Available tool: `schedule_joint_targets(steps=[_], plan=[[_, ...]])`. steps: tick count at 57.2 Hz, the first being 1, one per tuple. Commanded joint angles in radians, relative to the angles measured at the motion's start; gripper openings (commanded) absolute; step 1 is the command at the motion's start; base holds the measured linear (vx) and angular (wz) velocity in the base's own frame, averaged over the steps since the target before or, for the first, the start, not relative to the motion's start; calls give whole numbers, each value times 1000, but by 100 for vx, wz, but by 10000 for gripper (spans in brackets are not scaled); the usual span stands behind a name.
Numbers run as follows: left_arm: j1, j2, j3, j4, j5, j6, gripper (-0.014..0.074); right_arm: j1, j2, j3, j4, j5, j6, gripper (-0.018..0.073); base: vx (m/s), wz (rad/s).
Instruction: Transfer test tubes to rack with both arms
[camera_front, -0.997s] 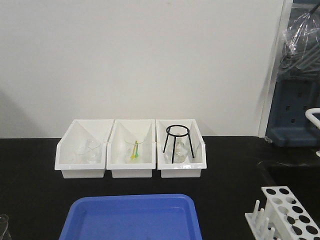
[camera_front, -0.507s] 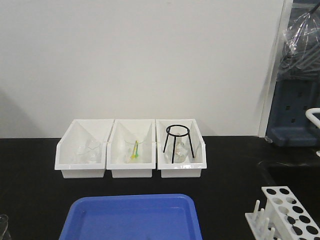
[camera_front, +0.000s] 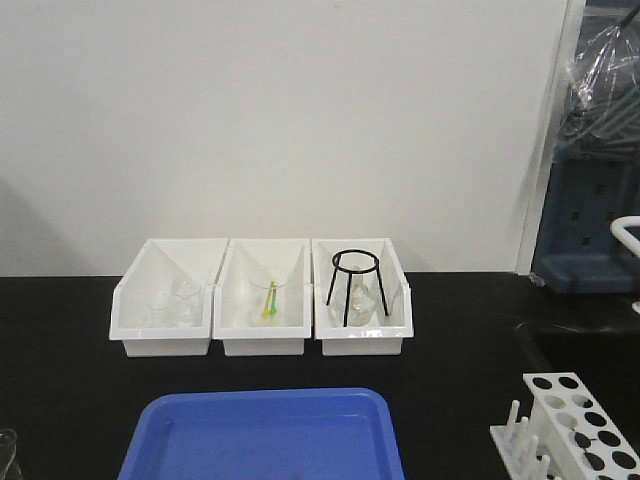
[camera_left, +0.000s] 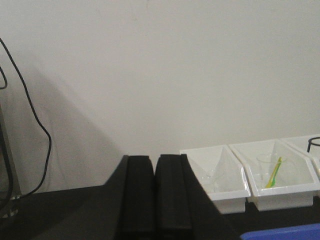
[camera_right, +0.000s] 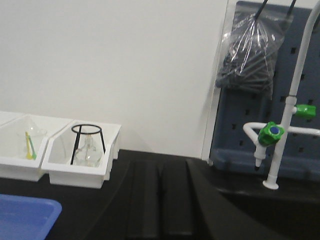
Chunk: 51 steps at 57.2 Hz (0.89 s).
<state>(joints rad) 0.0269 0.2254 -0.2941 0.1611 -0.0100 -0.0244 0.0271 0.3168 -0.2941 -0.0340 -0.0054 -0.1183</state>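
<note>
Rack (camera_front: 577, 424) at front right corner of tabletop (camera_front: 460, 340), bare black stretch between it and blue tray (camera_front: 268, 425) at front edge; left gripper (camera_left: 155, 200) and right gripper (camera_right: 160, 200) pressed together, holding nothing.

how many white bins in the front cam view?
3, side by side at the back of the black table: left bin holds clear glassware, middle bin a beaker with a yellow-green stick, right bin a black ring stand. None appear hidden.
</note>
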Motion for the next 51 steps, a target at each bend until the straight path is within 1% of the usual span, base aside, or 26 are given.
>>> schedule_joint_targets(steps=[1,9,15,17,18,25,29,31,35,40,44,51], plan=[[0,94,-36,2,-115,0,15,-6,86,-39,-4,-85,-1,9,0,0],[0,184,-36,2,-130,-1,58,-6,164,-39,0,-92,-1,60,0,0],[0,243,-36,2,-118,-1,136,-6,214,-39,11,-129,2,123,0,0],[0,260,-36,2,-114,-1,178,-6,229,-39,11,-138,2,146,0,0],[0,312,-36,2,-104,-1,358,-6,276,-39,11,-169,2,265,0,0],[0,351,-36,2,-108,-1,515,-6,313,-39,11,-177,2,370,0,0],[0,362,-36,-5,-112,-9,582,-6,333,-39,15,-177,2,414,0,0],[0,369,-36,-7,-113,-12,601,-6,342,-39,15,-177,3,427,0,0],[0,384,-36,-6,-96,-7,613,-6,352,-39,34,-176,3,434,0,0],[0,417,-36,4,-69,31,606,-6,365,-39,44,-176,2,431,0,0],[-11,455,-36,4,-54,91,595,-6,378,-39,44,-176,2,431,0,0],[-47,530,-36,4,-64,254,584,-6,404,-39,44,-176,2,431,0,0]])
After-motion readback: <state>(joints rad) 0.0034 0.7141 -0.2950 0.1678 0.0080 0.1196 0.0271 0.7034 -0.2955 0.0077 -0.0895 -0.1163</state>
